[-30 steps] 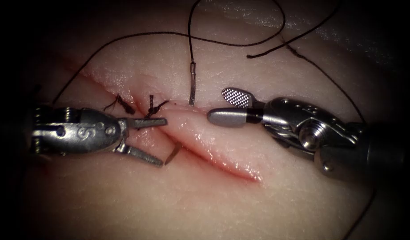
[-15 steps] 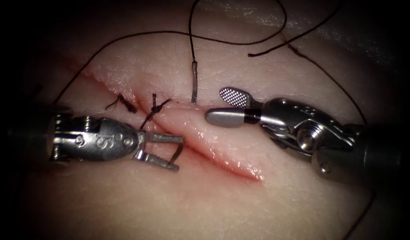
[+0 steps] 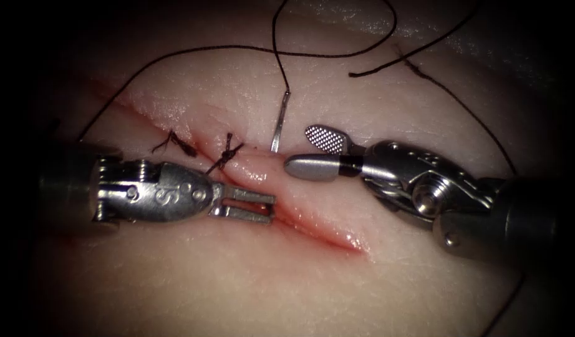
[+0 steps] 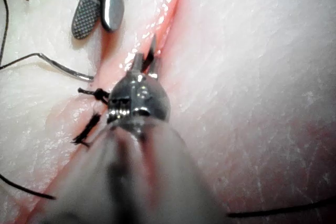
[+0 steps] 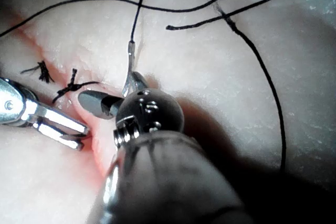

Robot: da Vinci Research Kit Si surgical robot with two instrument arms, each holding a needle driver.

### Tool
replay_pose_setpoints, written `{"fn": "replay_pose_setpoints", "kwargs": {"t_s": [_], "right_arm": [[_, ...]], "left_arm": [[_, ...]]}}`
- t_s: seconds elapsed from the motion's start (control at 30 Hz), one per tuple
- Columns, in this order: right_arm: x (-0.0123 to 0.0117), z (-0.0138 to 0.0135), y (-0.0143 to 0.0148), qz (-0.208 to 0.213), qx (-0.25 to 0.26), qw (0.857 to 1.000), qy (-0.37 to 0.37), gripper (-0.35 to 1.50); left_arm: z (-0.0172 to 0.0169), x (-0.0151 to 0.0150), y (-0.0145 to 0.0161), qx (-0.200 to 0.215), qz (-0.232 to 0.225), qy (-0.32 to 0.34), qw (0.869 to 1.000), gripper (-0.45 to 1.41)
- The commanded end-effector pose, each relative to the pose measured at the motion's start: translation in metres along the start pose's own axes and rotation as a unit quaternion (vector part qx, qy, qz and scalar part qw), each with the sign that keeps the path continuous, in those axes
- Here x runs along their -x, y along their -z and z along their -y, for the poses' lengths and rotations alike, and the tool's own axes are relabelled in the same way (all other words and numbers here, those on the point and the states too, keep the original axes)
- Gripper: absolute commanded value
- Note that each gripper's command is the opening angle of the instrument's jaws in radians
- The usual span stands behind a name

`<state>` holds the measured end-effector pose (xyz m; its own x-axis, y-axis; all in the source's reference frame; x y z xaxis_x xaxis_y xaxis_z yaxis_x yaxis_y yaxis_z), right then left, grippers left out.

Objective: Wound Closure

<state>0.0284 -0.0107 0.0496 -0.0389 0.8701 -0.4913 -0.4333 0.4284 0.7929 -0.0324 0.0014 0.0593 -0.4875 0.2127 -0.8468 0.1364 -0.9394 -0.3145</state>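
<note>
Needle (image 3: 279, 123) sits in tissue (image 3: 375, 274): tail w/ thread (image 3: 194, 51) stands out above the cut (image 3: 318, 221), tip end not yet pinched by left tool (image 3: 270, 208), jaws open. Right tool (image 3: 314, 153) spread, empty. Needle looks stiff, slick, thin; best gripped mid-curve.

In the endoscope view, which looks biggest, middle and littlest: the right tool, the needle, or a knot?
1. Right tool, jaws open, holding nothing.
2. Needle, its swaged end standing out of the tissue above the cut.
3. Knot, littlest.

The left tool does not yet grip the needle's tip.
</note>
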Motion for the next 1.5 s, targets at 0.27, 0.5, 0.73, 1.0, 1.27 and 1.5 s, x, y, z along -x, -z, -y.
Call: {"fn": "replay_pose_setpoints", "kwargs": {"t_s": [0.27,0.5,0.73,1.0,1.27,1.5], "right_arm": [[0.0002,0.0000,-0.0008,-0.002,-0.001,1.000,-0.006,1.15],[0.0003,0.0001,-0.0008,-0.004,-0.004,1.000,-0.012,1.11],[0.0004,0.0002,-0.0006,-0.004,-0.006,1.000,-0.024,1.03],[0.0005,0.0003,-0.0006,-0.003,-0.007,0.999,-0.033,1.00],[0.0006,0.0006,-0.0003,0.005,-0.016,0.999,-0.044,1.00],[-0.0002,0.0016,0.0012,0.017,-0.030,0.997,-0.068,1.08]], "left_arm": [[0.0008,-0.0018,0.0018,-0.002,-0.060,0.130,0.990,-0.45],[-0.0001,-0.0044,0.0030,0.048,-0.121,0.313,0.941,-0.45],[-0.0019,-0.0063,0.0052,0.112,-0.162,0.408,0.891,-0.45],[-0.0042,-0.0070,0.0067,0.149,-0.151,0.440,0.873,-0.45],[-0.0045,-0.0090,0.0097,0.144,-0.172,0.406,0.886,-0.45],[-0.0030,-0.0111,0.0123,0.075,-0.195,0.284,0.936,-0.45]]}}
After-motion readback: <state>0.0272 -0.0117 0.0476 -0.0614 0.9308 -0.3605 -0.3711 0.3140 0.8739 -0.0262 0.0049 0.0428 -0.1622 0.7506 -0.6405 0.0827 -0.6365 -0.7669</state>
